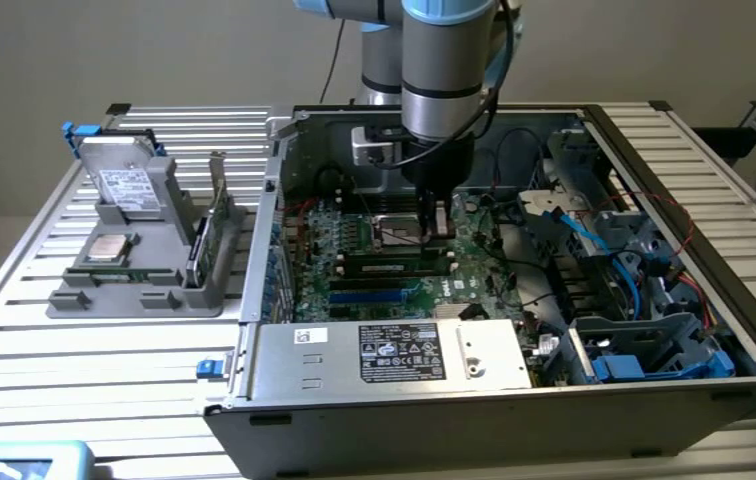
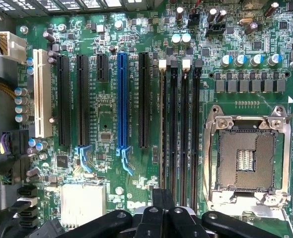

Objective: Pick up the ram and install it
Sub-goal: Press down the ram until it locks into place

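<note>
Claw (image 1: 433, 232) on the arm (image 1: 445, 60) hangs inside the open computer case (image 1: 351, 430), near the centre of the exterior view. It is low over the motherboard (image 1: 338, 240) and just beside the processor socket (image 1: 398, 228). It is clenched, with nothing to be seen in its grasp. In the wrist view the claw (image 2: 162, 194) shows dark fingertips (image 2: 158, 203) pressed side by side above the green motherboard (image 2: 107, 163).

The ram (image 1: 381, 268) appears to stand in the memory slot on the side toward the blue slot (image 1: 371, 295). It is slightly below the claw in the frame and apart from it. Its pale label faces the exterior camera, but I cannot tell whether it is pressed fully home.

In the wrist view the four long black memory slots (image 2: 179, 139) run between the processor socket (image 2: 246, 158) and the blue slot (image 2: 121, 104).

On the desk (image 1: 85, 380), at the exterior view's left, a grey tray (image 1: 85, 300) carries four things:
- a drive (image 1: 125, 185)
- the square silver processor chip (image 1: 111, 247)
- the upright green expansion card (image 1: 225, 235)
- a green memory stick, lying at the front

All four are well apart from the claw
</note>
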You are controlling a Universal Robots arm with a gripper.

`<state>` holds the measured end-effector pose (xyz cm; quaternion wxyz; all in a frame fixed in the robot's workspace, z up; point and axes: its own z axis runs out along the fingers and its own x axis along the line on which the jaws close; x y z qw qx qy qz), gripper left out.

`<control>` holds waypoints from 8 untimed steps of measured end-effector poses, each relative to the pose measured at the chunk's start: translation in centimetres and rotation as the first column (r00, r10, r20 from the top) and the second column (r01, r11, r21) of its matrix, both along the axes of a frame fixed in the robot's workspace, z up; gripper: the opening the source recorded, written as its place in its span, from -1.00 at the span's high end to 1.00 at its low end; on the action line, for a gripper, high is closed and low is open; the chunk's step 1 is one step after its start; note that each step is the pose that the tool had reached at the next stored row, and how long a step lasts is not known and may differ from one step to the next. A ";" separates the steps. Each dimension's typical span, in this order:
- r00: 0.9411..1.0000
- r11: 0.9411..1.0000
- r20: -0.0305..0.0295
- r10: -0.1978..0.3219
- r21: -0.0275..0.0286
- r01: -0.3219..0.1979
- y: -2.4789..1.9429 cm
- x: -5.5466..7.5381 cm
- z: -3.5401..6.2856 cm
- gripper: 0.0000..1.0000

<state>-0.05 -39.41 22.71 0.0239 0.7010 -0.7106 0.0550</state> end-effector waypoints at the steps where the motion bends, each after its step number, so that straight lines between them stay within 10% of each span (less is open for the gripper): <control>1: 1.000 1.000 0.000 0.000 0.000 0.000 0.00 0.0 -0.05 0.79; 8: 1.000 1.000 0.000 0.000 0.002 0.000 0.02 -0.1 -0.12 0.79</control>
